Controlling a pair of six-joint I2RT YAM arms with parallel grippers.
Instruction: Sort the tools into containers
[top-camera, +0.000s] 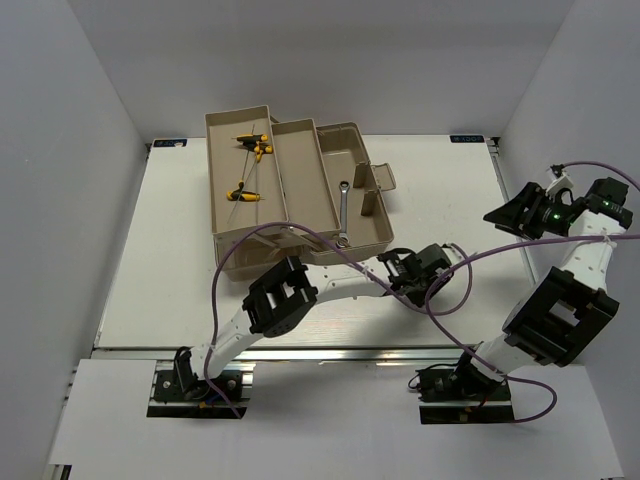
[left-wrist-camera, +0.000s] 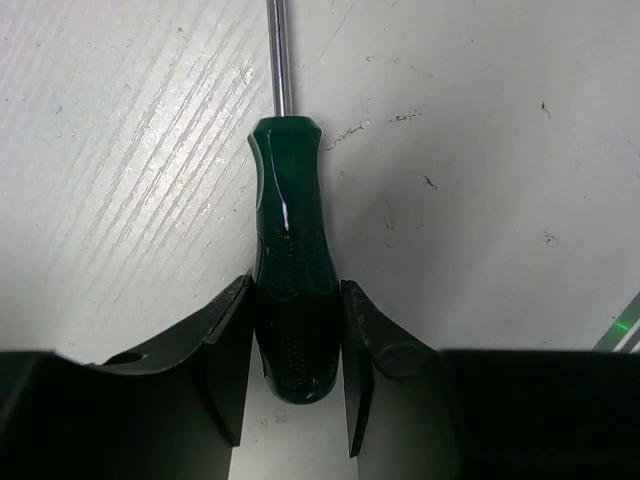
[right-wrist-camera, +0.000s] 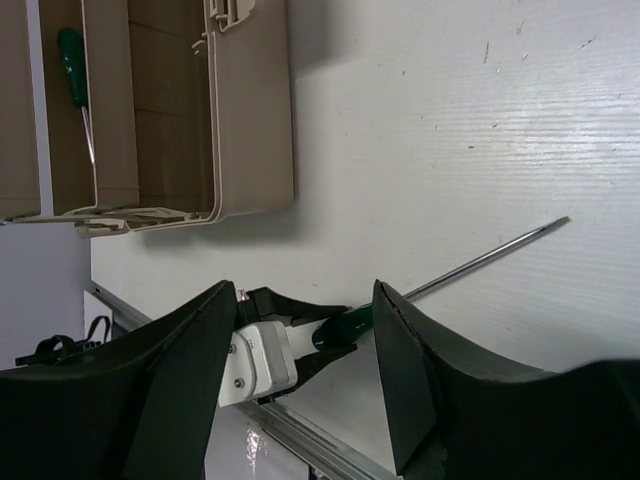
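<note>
My left gripper (left-wrist-camera: 295, 290) is shut on the handle of a green-handled screwdriver (left-wrist-camera: 290, 230), which lies on the white table with its shaft pointing away from the jaws. In the top view this gripper (top-camera: 445, 258) is right of the beige toolbox (top-camera: 370, 238). The right wrist view shows the held screwdriver (right-wrist-camera: 345, 322) and its long shaft. A second green screwdriver (right-wrist-camera: 70, 50) lies in a tray. A silver wrench (top-camera: 342, 212) lies in the box. Yellow-and-black screwdrivers lie in the left tray (top-camera: 222, 215). My right gripper (top-camera: 507, 215) is open and empty, held up at the right.
Purple cables (top-camera: 480, 262) loop over both arms and across the table in front of the toolbox. The table's near metal edge (top-camera: 300, 352) runs just behind the arm bases. White walls (top-camera: 90, 150) close in the left, right and back.
</note>
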